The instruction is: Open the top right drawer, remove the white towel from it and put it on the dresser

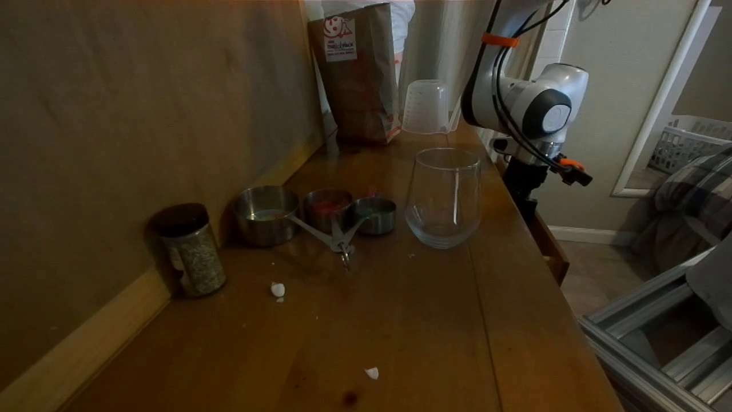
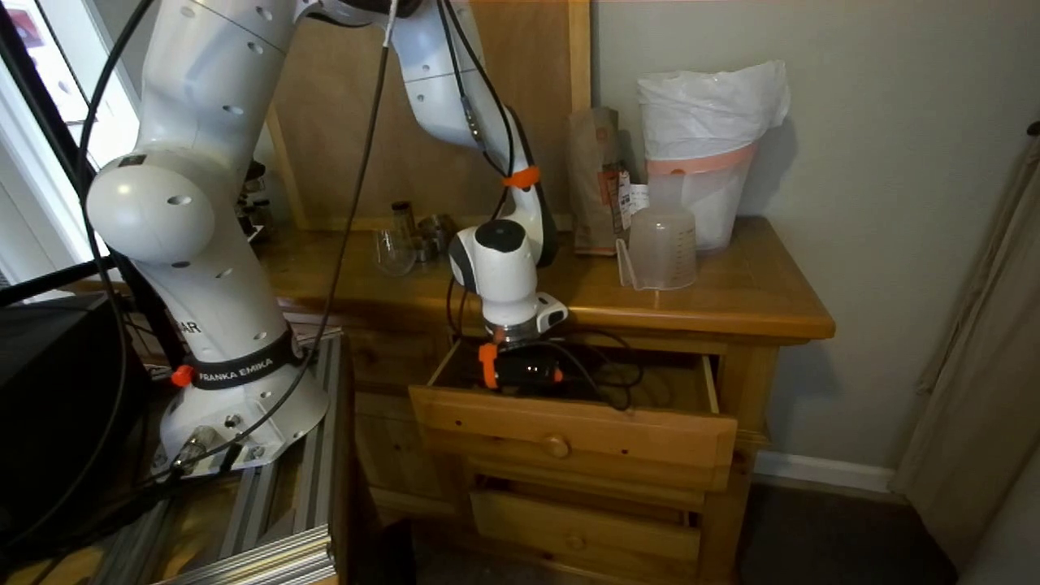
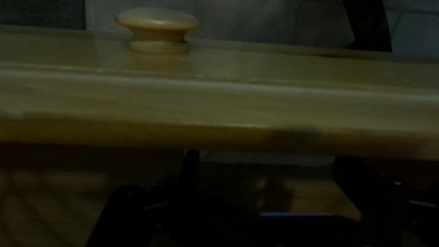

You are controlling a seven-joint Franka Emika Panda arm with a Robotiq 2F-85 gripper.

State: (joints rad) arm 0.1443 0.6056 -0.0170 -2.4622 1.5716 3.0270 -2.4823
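Both the top right drawer (image 2: 500,416) and the lower drawer (image 2: 642,538) stand pulled out beneath the front edge of the surface (image 2: 747,296). On it, a stretch of wood gives room between the measuring jug (image 2: 662,248), near the front edge, and the right front corner; the drinking glass (image 1: 443,197) stands left of the arm (image 2: 508,272), nearer the front edge than the back. The hand (image 3: 267,161) hangs inside the top right drawer, lower than the edge and near its front panel (image 3: 212,103), fingers (image 3: 351,176) wide apart. In the wrist view, what seems the white towel (image 3: 267,159) shows as a dim pale strip between them; I cannot tell whether they touch it.
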